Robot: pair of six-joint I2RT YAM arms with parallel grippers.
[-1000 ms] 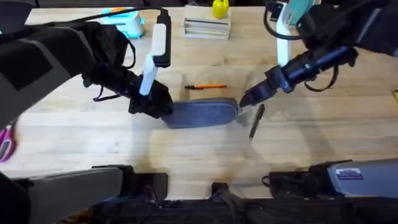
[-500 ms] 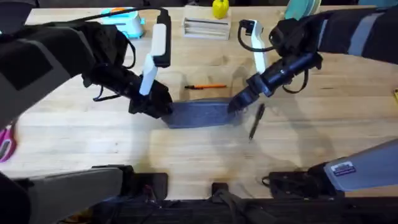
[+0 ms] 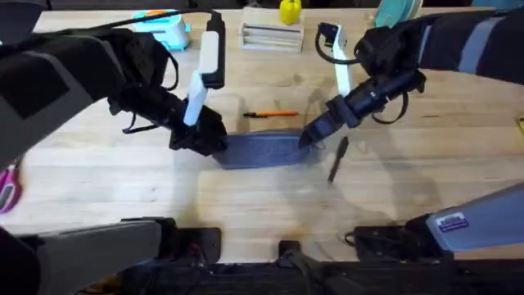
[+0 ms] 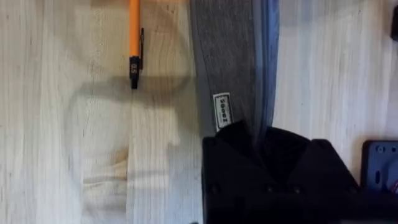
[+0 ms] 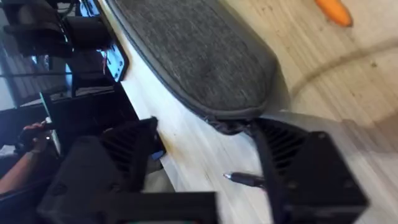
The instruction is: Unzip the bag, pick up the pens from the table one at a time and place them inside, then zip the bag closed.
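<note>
Left pincer [image 3: 199,138] clamps one end of the soft grey fabric bag [image 3: 264,149]; right pincer [image 3: 309,140], fingers apart, straddles the opposite rounded end on the grainy wooden tabletop [image 3: 246,205].

yellow thing [image 3: 290,11]: seen at the far edge, on a stack of flat pieces [image 3: 273,37]
pink handle [image 3: 8,187]: spotted at the left edge

The left arm reaches in from the table's left edge, its end effector [image 3: 201,139] down low near the table's middle, fingers seemingly closed. The right arm stretches from the right edge, forearm sloping down toward the middle. Its end effector [image 3: 309,139] sits low too, with the two black fingers [image 5: 298,168] spread apart.
</note>
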